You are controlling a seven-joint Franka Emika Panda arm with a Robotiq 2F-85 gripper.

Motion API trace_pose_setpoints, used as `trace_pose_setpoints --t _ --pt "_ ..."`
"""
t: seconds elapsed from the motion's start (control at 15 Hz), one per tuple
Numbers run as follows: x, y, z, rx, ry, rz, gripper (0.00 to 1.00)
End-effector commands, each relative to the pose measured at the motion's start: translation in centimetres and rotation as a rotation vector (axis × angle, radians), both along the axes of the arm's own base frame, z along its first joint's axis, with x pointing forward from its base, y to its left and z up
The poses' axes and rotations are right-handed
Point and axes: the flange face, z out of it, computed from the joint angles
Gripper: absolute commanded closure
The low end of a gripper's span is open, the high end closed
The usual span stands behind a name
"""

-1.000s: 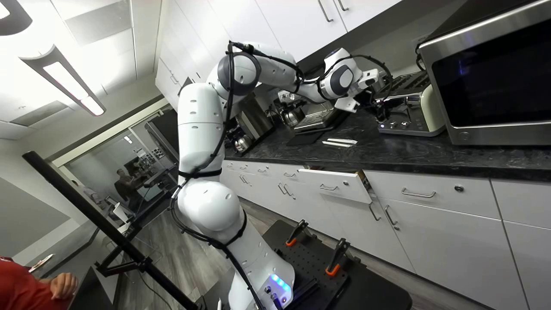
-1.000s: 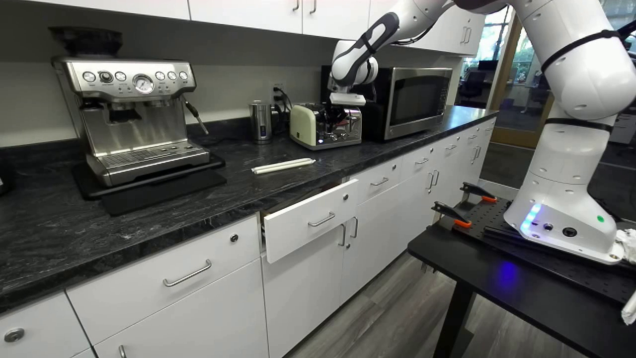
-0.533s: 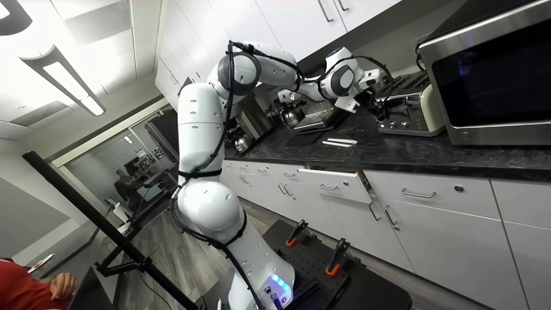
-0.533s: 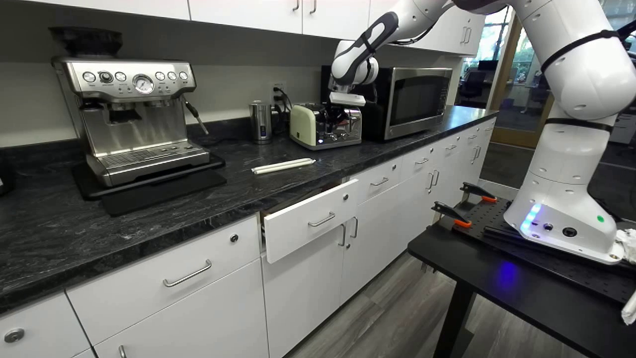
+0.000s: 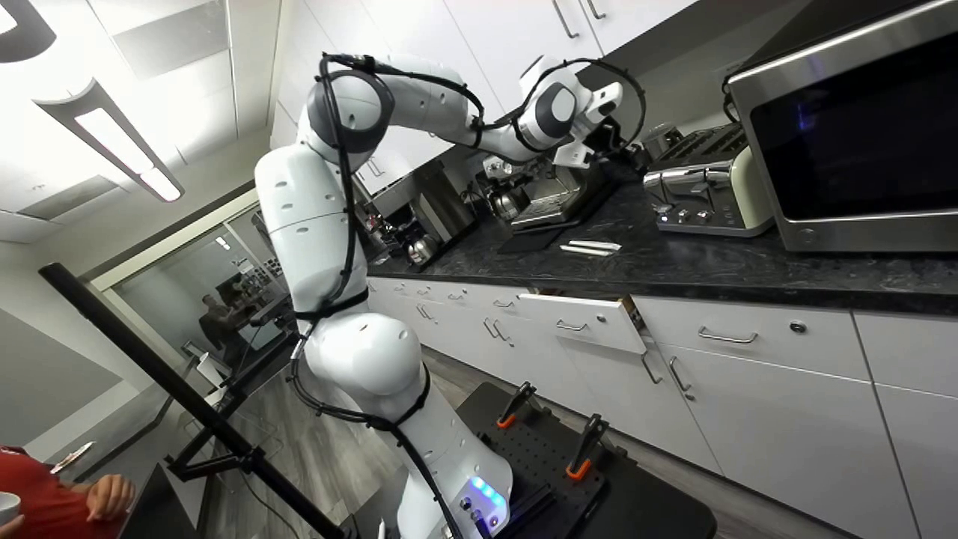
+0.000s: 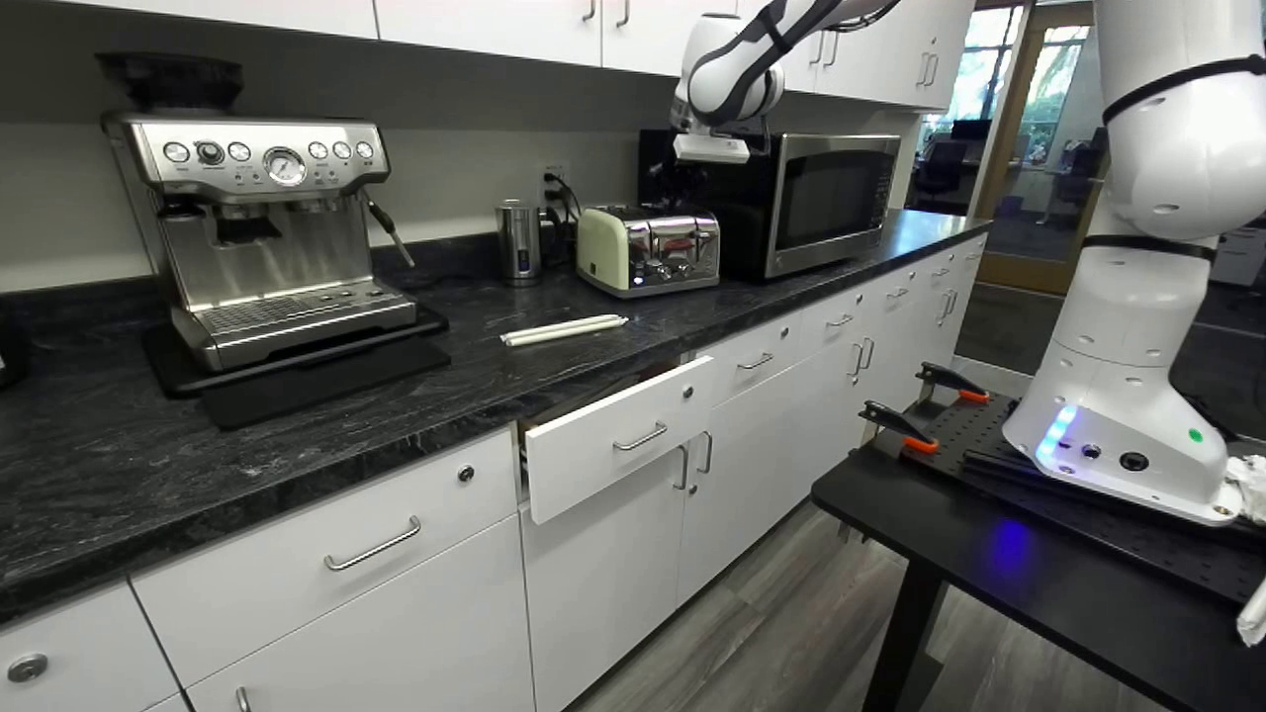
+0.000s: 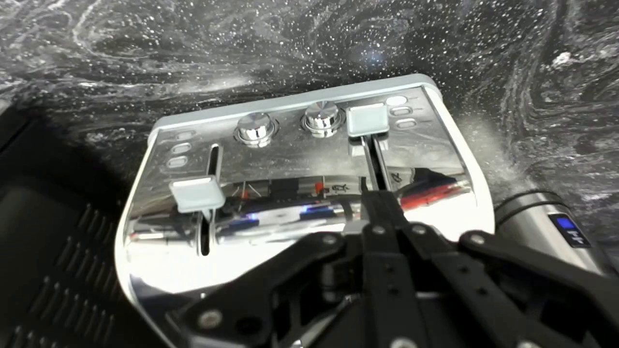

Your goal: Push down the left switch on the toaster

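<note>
The toaster, chrome-fronted with cream sides, stands on the dark counter in both exterior views [image 5: 700,187] [image 6: 605,247] and fills the middle of the wrist view [image 7: 285,162], upside down there. Its lever at the right of the wrist view, the left switch [image 7: 368,121], sits at the base end of its slot, beside a lit indicator. The lever at the left of that view, the right switch [image 7: 197,193], sits about midway along its slot. My gripper [image 7: 384,200] is shut and empty, fingertips together. It is above the toaster's front in the exterior views [image 5: 636,159] [image 6: 678,186], apart from both levers.
The microwave [image 6: 831,198] stands close beside the toaster. A metal kettle [image 6: 518,242] is on its opposite side. White sticks [image 6: 564,329] lie on the counter, and a coffee machine [image 6: 277,247] stands farther along. A drawer [image 6: 621,435] is pulled open below. Cabinets [image 6: 495,30] hang above.
My gripper has lifted up and away from the toaster's front, where it was low beside the knobs. The arm has drawn back and upward. The toaster's front is now uncovered in the exterior views.
</note>
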Motion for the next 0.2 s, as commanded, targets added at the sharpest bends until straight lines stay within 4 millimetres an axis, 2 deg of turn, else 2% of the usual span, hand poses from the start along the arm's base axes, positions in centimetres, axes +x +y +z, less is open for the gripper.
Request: trace_pose_setpoints --t 0.0,0.13 --pt "-5.2 1.6 5.4 -0.001 -0.019 0.055 1.0" --pt "-6.5 2.6 7.2 0.001 -0.026 0.079 1.0"
